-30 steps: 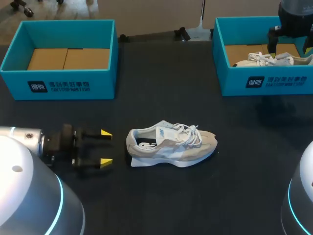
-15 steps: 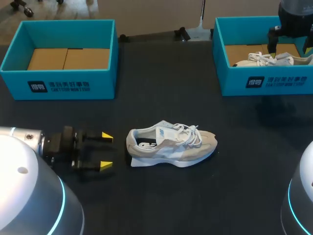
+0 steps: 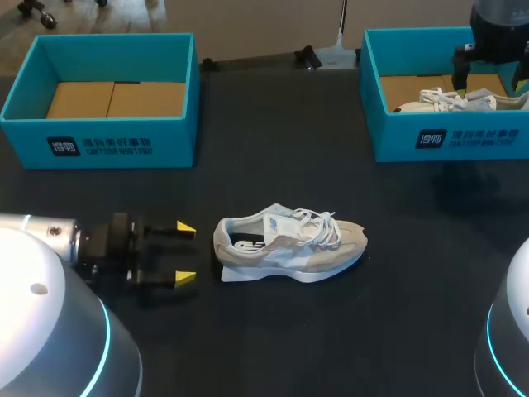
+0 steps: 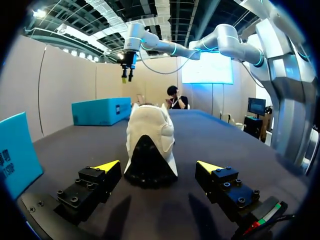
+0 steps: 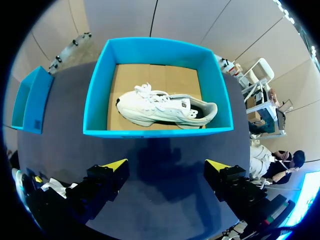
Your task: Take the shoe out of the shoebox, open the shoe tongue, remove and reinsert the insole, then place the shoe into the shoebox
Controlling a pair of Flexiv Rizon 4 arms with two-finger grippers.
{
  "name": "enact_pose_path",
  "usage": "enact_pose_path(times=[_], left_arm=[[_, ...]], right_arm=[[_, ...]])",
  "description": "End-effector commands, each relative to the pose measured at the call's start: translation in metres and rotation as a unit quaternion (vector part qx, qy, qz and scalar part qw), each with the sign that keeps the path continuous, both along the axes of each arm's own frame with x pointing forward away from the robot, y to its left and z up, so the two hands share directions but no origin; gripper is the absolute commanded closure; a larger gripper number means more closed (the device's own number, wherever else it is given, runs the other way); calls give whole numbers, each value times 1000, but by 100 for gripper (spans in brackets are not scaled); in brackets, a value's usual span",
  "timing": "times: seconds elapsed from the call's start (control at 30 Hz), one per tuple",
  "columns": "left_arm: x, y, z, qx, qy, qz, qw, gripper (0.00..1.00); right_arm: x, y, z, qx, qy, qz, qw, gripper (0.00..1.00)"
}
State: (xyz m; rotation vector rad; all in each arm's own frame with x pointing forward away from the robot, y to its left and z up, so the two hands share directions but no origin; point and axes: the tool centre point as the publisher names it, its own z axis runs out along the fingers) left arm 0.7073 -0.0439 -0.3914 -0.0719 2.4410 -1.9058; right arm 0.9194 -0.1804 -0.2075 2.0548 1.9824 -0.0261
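Note:
A beige and white shoe (image 3: 289, 246) stands upright on the dark table, heel toward my left gripper (image 3: 185, 252). That gripper is open, its yellow tips a short gap from the heel. In the left wrist view the shoe (image 4: 149, 145) sits just ahead of the open left gripper (image 4: 159, 166), not touched. A second white shoe (image 3: 463, 101) lies inside the right teal shoebox (image 3: 446, 141). My right gripper (image 5: 167, 164) hangs open high over that shoebox (image 5: 155, 132), with the boxed shoe (image 5: 165, 107) ahead of it.
A second teal shoebox (image 3: 107, 141) with a bare cardboard floor stands at the back left. A flat white piece (image 3: 240, 275) sticks out from under the table shoe near its heel. My right arm (image 3: 496, 33) comes in over the right box.
My left gripper has slid a little to the right, closer to the shoe's heel. The right arm and both shoes have stayed put.

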Motion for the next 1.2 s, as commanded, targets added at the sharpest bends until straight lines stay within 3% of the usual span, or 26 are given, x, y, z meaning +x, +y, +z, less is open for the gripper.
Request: enact_pose_path(times=[0.03, 0.57, 1.2], left_arm=[[4, -13, -5, 6, -5, 2, 1000, 0], [26, -41, -19, 15, -14, 14, 1000, 0], [20, -74, -26, 12, 9, 11, 1000, 0]], right_arm=[[0, 0, 0, 0, -1, 0, 1000, 0], [0, 0, 0, 0, -1, 0, 1000, 0], [0, 0, 0, 0, -1, 0, 1000, 0]])
